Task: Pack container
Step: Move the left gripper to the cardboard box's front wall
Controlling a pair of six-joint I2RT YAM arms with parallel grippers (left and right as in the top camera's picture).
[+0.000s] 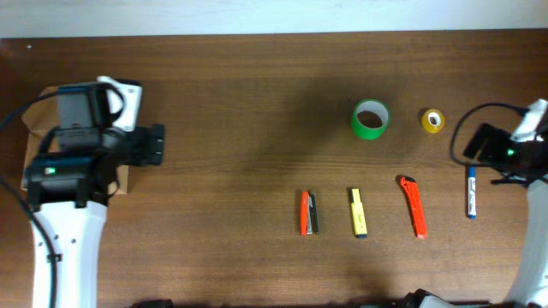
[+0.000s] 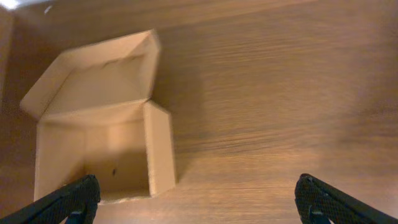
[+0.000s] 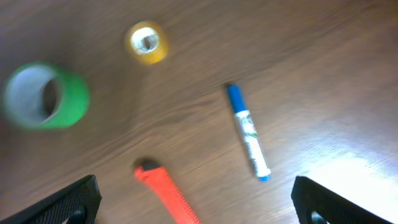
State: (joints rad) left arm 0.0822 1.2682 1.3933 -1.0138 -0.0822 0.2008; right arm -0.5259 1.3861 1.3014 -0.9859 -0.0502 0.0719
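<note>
Surface: a dark, matte wood-grain table (image 1: 231, 128), with a pale wall strip along the 12 o'clock edge. At 9 o'clock sits the container (image 2: 160, 146), a plain brown rectangular cardboard box with its flap lid hinged back and its interior exposed; in the overhead view the left arm largely covers it. The left gripper (image 2: 196, 199) hangs by it, jaws spread wide, holding nothing. A broad stretch of wood separates it from the stationery. Toward 4 o'clock lie an orange stapler (image 1: 309, 212), a yellow highlighter (image 1: 358, 211) and an orange utility knife (image 1: 413, 205), all apart. At 2 o'clock stand a green tape roll (image 1: 371, 119) and a smaller yellow roll (image 1: 433, 121). A blue marker (image 1: 471, 191) lies near the 3 o'clock edge. The right gripper (image 3: 196, 196) hangs above these, jaws wide, holding nothing.
</note>
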